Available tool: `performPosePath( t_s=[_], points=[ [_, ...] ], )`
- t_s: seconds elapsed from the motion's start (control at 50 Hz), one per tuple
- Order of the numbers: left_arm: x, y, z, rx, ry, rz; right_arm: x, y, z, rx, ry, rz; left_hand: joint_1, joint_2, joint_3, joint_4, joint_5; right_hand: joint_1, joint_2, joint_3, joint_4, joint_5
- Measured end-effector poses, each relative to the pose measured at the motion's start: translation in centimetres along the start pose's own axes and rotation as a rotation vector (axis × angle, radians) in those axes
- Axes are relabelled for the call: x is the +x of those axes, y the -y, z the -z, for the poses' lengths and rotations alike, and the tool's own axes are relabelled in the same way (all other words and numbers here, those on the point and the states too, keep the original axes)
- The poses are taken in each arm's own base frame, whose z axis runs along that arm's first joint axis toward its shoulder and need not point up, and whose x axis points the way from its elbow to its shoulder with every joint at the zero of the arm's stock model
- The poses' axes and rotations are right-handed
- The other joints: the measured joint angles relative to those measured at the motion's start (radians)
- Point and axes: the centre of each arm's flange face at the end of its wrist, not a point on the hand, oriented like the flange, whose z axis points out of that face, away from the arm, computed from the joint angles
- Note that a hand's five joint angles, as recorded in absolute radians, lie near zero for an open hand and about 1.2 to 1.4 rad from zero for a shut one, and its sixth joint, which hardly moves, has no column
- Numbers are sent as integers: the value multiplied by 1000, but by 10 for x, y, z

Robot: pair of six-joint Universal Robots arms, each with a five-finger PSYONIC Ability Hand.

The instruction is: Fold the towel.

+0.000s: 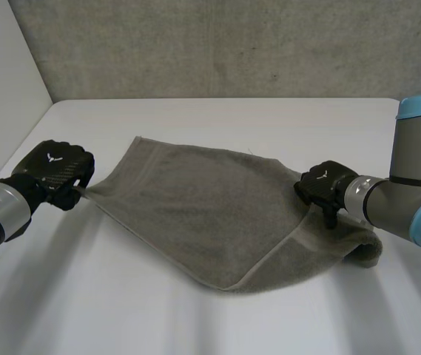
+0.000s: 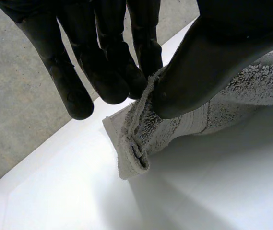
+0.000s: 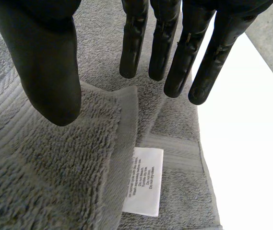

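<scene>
A grey towel (image 1: 195, 207) lies partly folded on the white table (image 1: 217, 118), its upper layer stretched between both hands. My left hand (image 1: 55, 168) holds the towel's left corner slightly off the table. In the left wrist view that corner (image 2: 131, 153) is pinched between the thumb (image 2: 198, 72) and the fingers. My right hand (image 1: 322, 183) hovers over the towel's right side, open. In the right wrist view its straight fingers (image 3: 131, 43) and thumb (image 3: 45, 72) stand apart above the edge of the folded layer (image 3: 124, 124). A white care label (image 3: 143, 179) lies under the palm.
The towel bunches into a thick fold (image 1: 358, 248) below my right hand. Its near corner (image 1: 228, 285) points towards the table's front. A concrete wall (image 1: 232, 44) stands behind the table's far edge.
</scene>
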Motion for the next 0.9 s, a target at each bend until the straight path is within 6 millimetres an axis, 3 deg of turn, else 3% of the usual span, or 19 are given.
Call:
performPosePath(
  t_s=[0.64, 0.9],
  points=[
    [1, -2, 0, -5, -4, 3, -11, -14, -22, -32, 26, 12, 0, 0, 0, 0, 0, -65, -51, -60, -59, -59],
    [1, -2, 0, -6, -4, 4, -9, -16, -16, -40, 26, 3, 0, 0, 0, 0, 0, 148, 132, 147, 148, 166]
  ],
)
